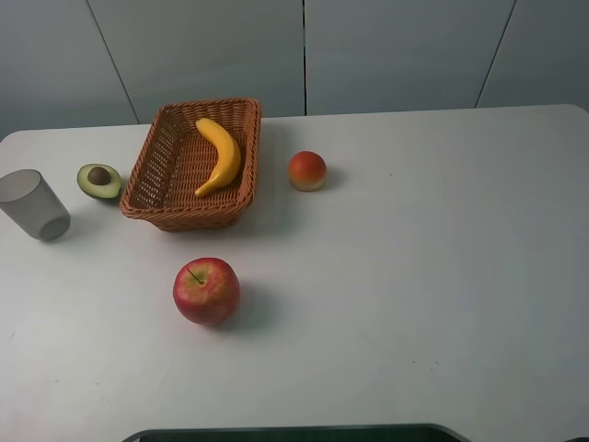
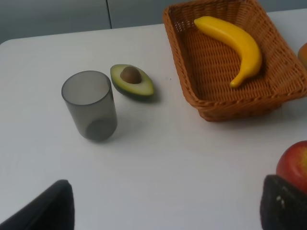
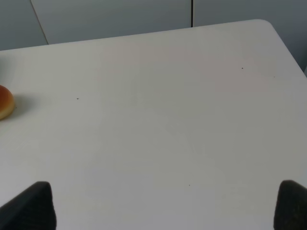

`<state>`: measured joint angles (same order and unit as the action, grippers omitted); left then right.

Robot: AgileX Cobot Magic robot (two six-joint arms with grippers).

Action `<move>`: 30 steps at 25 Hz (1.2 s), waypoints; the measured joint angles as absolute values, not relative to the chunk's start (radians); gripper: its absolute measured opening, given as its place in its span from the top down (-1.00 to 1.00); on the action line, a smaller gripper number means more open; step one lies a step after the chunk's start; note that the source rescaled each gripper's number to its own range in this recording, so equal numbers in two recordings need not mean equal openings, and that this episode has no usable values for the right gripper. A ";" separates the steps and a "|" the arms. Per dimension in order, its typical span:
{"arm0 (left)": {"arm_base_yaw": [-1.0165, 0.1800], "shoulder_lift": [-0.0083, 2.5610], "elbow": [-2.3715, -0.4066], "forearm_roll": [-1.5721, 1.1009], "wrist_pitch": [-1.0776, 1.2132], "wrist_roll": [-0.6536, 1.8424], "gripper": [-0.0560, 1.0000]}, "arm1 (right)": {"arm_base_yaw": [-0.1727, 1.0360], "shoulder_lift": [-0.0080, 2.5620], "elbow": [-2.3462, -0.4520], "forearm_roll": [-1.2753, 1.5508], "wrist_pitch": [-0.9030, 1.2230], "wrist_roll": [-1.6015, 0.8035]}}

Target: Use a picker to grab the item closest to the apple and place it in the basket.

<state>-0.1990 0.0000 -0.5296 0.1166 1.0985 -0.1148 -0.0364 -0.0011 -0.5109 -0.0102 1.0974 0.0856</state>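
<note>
A red apple (image 1: 206, 291) stands at the front left of the white table; its edge shows in the left wrist view as the apple (image 2: 295, 164). Behind it a brown wicker basket (image 1: 156, 175) holds a yellow banana (image 1: 222, 153); the left wrist view shows this basket (image 2: 192, 72) and banana (image 2: 237, 40) too. A small orange-red round fruit (image 1: 307, 170) lies right of the basket. Neither arm shows in the exterior view. My left gripper (image 2: 163, 211) is open above the table, near the apple. My right gripper (image 3: 160, 208) is open over bare table, nothing between its fingers.
A halved avocado (image 1: 98, 180) with its pit lies left of the basket, and a grey translucent cup (image 1: 35, 205) stands near the table's left edge. The left wrist view shows the avocado (image 2: 132, 81) and the cup (image 2: 91, 105). The round fruit (image 3: 5, 101) sits at the right wrist view's edge.
</note>
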 joint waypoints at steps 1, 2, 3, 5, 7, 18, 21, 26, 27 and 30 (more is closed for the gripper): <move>-0.199 0.000 -0.521 0.117 1.096 -0.110 -0.99 | -0.036 -0.001 -0.511 -0.010 1.097 0.086; -0.199 0.000 -0.517 0.117 1.096 -0.107 -0.99 | -0.036 -0.001 -0.511 -0.010 1.097 0.086; -0.199 0.000 -0.517 0.114 1.096 -0.102 -0.99 | -0.036 -0.001 -0.511 -0.010 1.097 0.086; -0.199 0.000 -0.517 0.109 1.096 -0.100 -0.99 | -0.036 -0.001 -0.511 -0.010 1.097 0.086; -0.199 0.000 -0.517 0.093 1.094 -0.086 -0.99 | -0.036 -0.001 -0.511 -0.010 1.097 0.086; -0.199 0.000 -0.515 0.067 1.093 -0.065 -0.99 | -0.036 -0.001 -0.511 -0.010 1.097 0.086; -0.199 0.000 -0.515 0.065 1.093 -0.062 -0.99 | -0.036 -0.001 -0.511 -0.010 1.097 0.086; -0.197 0.000 -0.515 0.063 1.093 -0.060 -0.99 | -0.036 -0.001 -0.511 -0.010 1.097 0.086; -0.188 0.000 -0.515 0.063 1.093 -0.060 -0.99 | -0.036 -0.001 -0.511 -0.010 1.097 0.086; -0.154 0.000 -0.515 0.063 1.093 -0.064 -0.99 | -0.036 -0.001 -0.511 -0.010 1.097 0.086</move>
